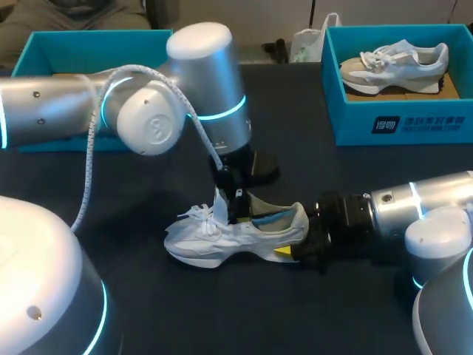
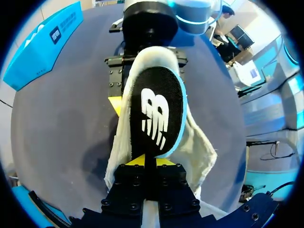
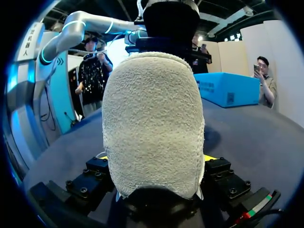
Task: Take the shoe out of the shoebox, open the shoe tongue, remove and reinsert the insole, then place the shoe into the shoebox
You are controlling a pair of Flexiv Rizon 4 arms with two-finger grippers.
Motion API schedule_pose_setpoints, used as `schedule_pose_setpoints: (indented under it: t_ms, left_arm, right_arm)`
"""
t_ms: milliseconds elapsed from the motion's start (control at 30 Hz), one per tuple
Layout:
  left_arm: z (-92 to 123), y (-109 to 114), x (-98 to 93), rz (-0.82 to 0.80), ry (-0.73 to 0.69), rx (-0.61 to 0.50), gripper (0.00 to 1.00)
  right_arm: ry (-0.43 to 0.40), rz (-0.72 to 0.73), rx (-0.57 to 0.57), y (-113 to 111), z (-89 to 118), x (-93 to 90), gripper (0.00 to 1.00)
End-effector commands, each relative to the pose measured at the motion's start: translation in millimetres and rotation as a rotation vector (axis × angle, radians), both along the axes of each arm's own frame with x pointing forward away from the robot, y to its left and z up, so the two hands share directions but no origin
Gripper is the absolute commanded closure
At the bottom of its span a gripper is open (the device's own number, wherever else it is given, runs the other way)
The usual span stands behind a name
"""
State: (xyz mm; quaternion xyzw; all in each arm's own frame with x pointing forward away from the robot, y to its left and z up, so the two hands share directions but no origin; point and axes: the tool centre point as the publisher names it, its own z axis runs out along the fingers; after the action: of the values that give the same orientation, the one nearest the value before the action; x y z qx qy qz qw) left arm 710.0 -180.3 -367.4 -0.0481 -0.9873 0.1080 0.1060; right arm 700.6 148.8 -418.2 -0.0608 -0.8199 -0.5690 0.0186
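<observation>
— Where's the shoe?

— Your shoe (image 1: 235, 235) sits on its sole on the table (image 1: 111, 296), toe toward your left arm's side. Your right gripper (image 3: 156, 158) is clamped on the heel (image 3: 152, 118), one finger on each side, spread wide.

— And the left?

— Your left gripper (image 2: 150, 161) reaches down into the opening just behind the raised tongue (image 1: 219, 207). Its fingers are narrow, pinched on the near end of the insole (image 2: 154, 114), as far as I can tell.

— How will it handle?

— I'd judge the insole thin, light and floppy, so it will bend rather than slide. Hold it close to the end and draw it up and back toward the heel. The shoe looks light and its fleecy heel soft, so it will squash. Grip the heel low, where it's firmer, or the shoe may lift with the insole.
</observation>
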Motion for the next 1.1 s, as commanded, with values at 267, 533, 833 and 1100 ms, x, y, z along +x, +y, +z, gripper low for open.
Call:
schedule_pose_setpoints:
  t_ms: [267, 533, 833, 1100]
  left_arm:
    - [19, -2, -5.3, 0.012, 0.022, -0.087, 1.0]
    - [23, -23, -7.7, 0.044, -0.043, -0.11, 0.82]
    - [32, -29, -13.9, 0.057, -0.114, -0.145, 0.19]
    - [38, -28, -18.6, 0.083, -0.177, -0.167, 0.25]
  right_arm:
    - [0.001, -0.001, -0.007, -1, -2, -2.6, 1.0]
    - [0.001, -0.001, -0.007, -1, -2, -2.6, 1.0]
    - [0.001, -0.001, -0.007, -1, -2, -2.6, 1.0]
    - [0.001, -0.001, -0.007, -1, -2, -2.6, 1.0]
